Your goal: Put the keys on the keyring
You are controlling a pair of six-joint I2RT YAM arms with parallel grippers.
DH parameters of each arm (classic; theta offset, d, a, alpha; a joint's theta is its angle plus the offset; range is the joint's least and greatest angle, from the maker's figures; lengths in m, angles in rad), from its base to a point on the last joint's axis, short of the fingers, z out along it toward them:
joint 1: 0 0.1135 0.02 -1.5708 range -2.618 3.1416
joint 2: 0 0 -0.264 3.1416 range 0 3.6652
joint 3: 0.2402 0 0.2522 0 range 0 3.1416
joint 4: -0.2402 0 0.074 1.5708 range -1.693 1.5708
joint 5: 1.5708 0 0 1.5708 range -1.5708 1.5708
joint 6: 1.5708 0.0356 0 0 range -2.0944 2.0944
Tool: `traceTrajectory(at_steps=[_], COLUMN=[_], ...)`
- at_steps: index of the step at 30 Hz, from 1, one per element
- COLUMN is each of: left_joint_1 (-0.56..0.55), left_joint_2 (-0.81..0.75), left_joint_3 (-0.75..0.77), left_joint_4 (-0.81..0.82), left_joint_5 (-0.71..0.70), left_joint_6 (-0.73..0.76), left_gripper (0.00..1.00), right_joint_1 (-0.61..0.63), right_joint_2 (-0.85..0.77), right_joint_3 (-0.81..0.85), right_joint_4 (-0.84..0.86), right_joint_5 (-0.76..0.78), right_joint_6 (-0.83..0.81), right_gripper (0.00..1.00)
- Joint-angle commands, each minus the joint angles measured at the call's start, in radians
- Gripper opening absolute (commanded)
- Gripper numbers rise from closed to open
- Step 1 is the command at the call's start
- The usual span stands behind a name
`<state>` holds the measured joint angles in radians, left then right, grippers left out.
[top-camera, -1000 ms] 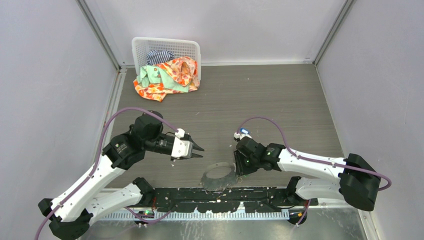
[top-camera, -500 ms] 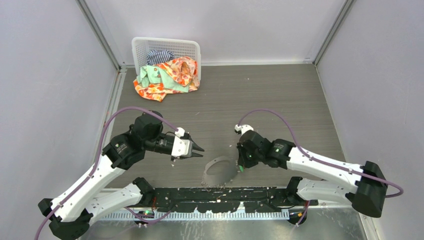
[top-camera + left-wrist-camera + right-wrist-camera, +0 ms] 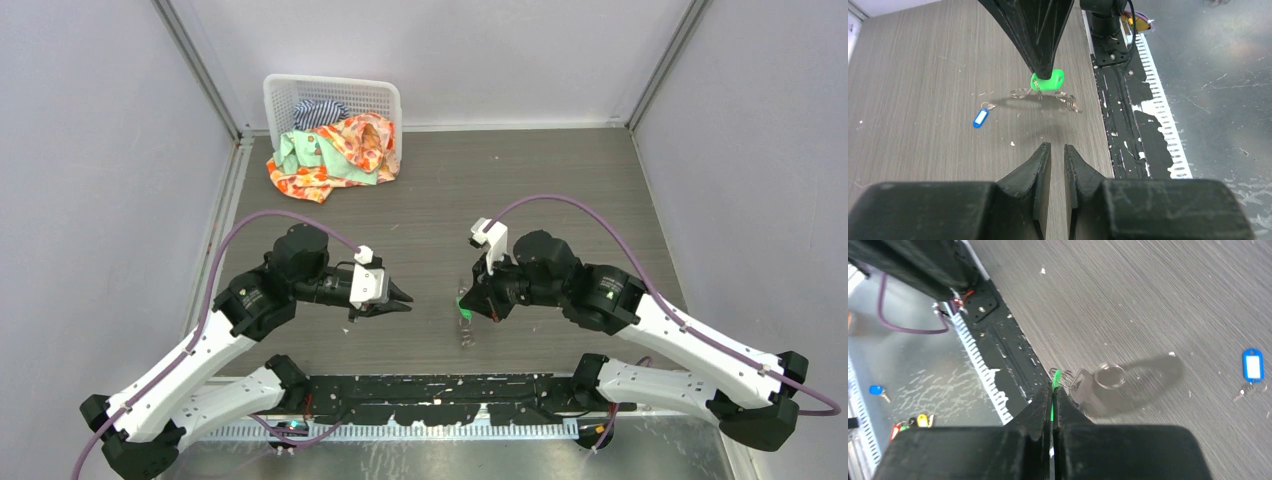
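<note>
The right hand is pinched tight on the green key, holding it up off the table so the thin wire keyring seems to dangle below it, within reach of the left hand. That hand faces it, all but closed and empty. The blue key lies apart on the table.
</note>
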<state>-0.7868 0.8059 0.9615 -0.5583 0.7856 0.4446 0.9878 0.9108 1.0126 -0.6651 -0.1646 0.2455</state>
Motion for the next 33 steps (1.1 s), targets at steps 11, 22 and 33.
traceTrajectory(at_steps=[11, 22, 33], left_joint_1=[0.004, 0.004, 0.003], left_joint_2=[0.037, 0.036, 0.061], left_joint_3=[0.002, -0.015, -0.018], left_joint_4=[0.162, 0.254, 0.271], left_joint_5=[0.056, 0.047, 0.114], left_joint_6=[-0.045, -0.176, -0.277], left_gripper=[0.33, 0.35, 0.36], right_joint_1=[-0.003, -0.002, 0.007], right_joint_2=[0.087, 0.139, 0.151], right_joint_3=[0.285, 0.357, 0.37], right_joint_4=[0.001, 0.008, 0.022], right_joint_5=[-0.188, -0.233, -0.231], right_joint_6=[-0.033, -0.017, 0.001], right_gripper=[0.01, 0.01, 0.01])
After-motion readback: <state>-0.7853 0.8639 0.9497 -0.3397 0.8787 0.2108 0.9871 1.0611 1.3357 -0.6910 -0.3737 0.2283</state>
